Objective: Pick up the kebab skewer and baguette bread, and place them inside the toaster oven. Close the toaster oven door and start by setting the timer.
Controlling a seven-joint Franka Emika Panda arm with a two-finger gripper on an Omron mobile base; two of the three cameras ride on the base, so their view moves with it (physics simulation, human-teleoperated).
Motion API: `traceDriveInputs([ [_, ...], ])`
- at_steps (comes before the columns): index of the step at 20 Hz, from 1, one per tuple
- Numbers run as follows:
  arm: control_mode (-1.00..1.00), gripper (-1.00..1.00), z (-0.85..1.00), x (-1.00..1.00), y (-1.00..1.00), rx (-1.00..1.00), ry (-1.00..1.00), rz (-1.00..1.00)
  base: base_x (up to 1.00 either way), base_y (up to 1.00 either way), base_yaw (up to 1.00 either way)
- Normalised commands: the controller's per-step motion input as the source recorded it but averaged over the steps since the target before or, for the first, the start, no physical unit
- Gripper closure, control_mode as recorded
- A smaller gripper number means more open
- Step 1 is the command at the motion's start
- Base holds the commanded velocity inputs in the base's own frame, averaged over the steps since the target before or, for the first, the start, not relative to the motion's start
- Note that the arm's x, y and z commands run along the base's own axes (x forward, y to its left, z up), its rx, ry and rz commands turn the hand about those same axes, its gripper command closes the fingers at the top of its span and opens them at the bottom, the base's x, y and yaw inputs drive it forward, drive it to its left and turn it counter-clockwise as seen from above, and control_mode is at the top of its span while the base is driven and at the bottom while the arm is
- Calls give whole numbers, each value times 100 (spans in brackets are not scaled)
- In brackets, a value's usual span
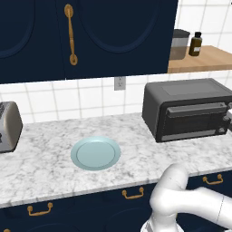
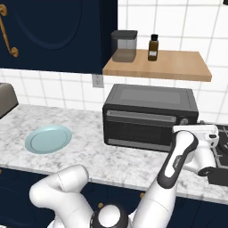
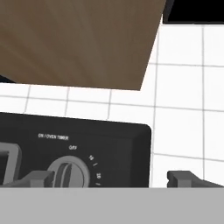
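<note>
The white arm (image 2: pixel 178 164), smooth and rounded with dark joints, rises closest to the cameras and bends toward the right end of the toaster oven (image 2: pixel 150 118), a large boxy dark grey appliance standing on the white-grey marbled bench (image 1: pixel 45 158) with its back near the tiled wall. The toaster oven door (image 2: pixel 140 129), a wide dark glass panel in a grey frame with a horizontal bar handle along its top, stands shut. The tool (image 3: pixel 109 178) sits just in front of the oven's control panel with its two dark fingertips spread wide and nothing between them; one fingertip (image 3: pixel 37 179) lies beside the round grey timer knob (image 3: pixel 68 174), whose ridged grip points near the OFF mark. Above the oven a flat wooden shelf (image 2: pixel 178 64) carries a squarish grey canister (image 2: pixel 124 45) and a small brown bottle (image 2: pixel 153 47). Dark navy cabinets (image 1: pixel 86 36) with a brass handle hang to the left. A round pale blue plate (image 1: pixel 95 153) lies flat on the bench, well apart from the oven, and a silver toaster (image 1: pixel 8 126) stands at the far left edge
</note>
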Motion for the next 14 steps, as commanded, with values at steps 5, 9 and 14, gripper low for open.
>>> traceDriveInputs([
  [5,-100,-100,2,9,2,0,-3,-15,0,0,0],
  [9,-100,-100,2,2,10,0,-3,-22,0,0,0],
  [14,-100,-100,0,23,3,0,0,-19,0,0,0],
])
